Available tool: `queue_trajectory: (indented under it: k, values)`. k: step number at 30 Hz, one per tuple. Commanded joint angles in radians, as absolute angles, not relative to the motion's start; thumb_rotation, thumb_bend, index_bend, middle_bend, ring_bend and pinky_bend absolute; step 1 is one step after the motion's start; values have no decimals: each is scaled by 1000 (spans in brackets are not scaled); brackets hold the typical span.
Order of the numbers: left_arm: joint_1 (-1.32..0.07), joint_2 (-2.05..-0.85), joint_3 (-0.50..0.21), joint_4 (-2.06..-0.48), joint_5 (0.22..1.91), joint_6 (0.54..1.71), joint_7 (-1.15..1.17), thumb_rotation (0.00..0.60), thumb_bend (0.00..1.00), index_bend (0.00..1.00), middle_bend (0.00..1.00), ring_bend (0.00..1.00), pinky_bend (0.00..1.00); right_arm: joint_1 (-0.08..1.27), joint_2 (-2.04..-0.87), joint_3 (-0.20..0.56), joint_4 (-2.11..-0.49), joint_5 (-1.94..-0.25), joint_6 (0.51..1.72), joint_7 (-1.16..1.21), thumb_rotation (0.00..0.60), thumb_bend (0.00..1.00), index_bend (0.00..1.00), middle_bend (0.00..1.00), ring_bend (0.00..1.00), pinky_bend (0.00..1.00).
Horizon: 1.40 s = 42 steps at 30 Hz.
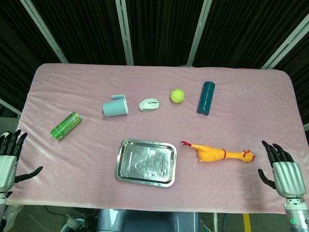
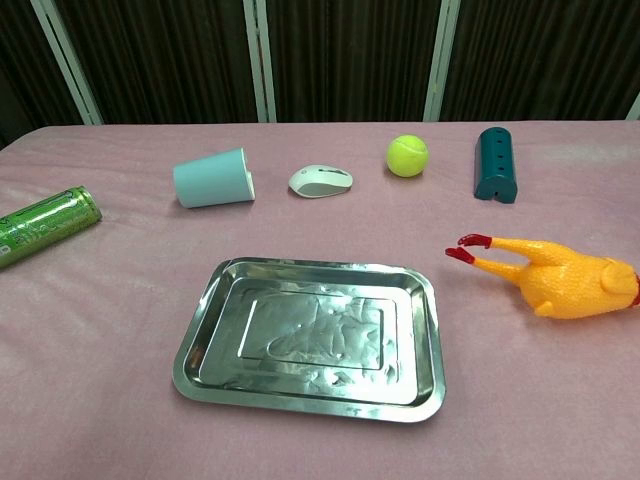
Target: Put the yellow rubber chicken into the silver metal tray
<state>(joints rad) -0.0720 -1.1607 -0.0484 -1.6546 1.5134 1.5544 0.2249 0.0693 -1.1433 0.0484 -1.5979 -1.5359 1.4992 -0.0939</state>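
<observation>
The yellow rubber chicken lies on its side on the pink table, just right of the silver metal tray, its red feet pointing toward the tray and its head toward my right hand. The strip of cloth between chicken and tray carries nothing. My right hand hovers at the table's near right corner, fingers spread, holding nothing, close to the chicken's head. My left hand sits at the near left edge, likewise released. Farther back, from left: a green can on its side, a toppled light-blue cup, a white mouse, a tennis ball and a teal cylinder.
</observation>
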Motion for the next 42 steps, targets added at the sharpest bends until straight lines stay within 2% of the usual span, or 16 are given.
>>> queue_trajectory:
  k: [1,17,28,37,42]
  values:
    - [-73,-1162,-47,-1656,1514,1553,227,600,0,0,0,0,0,71,-1143,49,-1599,-1536,1497,-93,600,336,0,202,134,247]
    - [-67,-1154,-30,-1681,1548,1560,220,600,0,0,0,0,0,64,-1134,32,-1596,-1574,1515,-51,600,336,13,202,137,256]
    - [-64,-1146,-20,-1693,1584,1573,208,600,0,0,0,0,0,100,-1130,23,-1598,-1621,1479,-35,600,336,46,202,159,283]
    - [-70,-1133,-17,-1718,1600,1564,224,600,0,0,0,0,0,193,-1153,44,-1541,-1590,1334,42,600,336,65,203,162,289]
    - [-74,-1122,-21,-1744,1600,1558,244,600,0,0,0,0,0,258,-1188,46,-1477,-1562,1214,54,600,336,82,202,163,289]
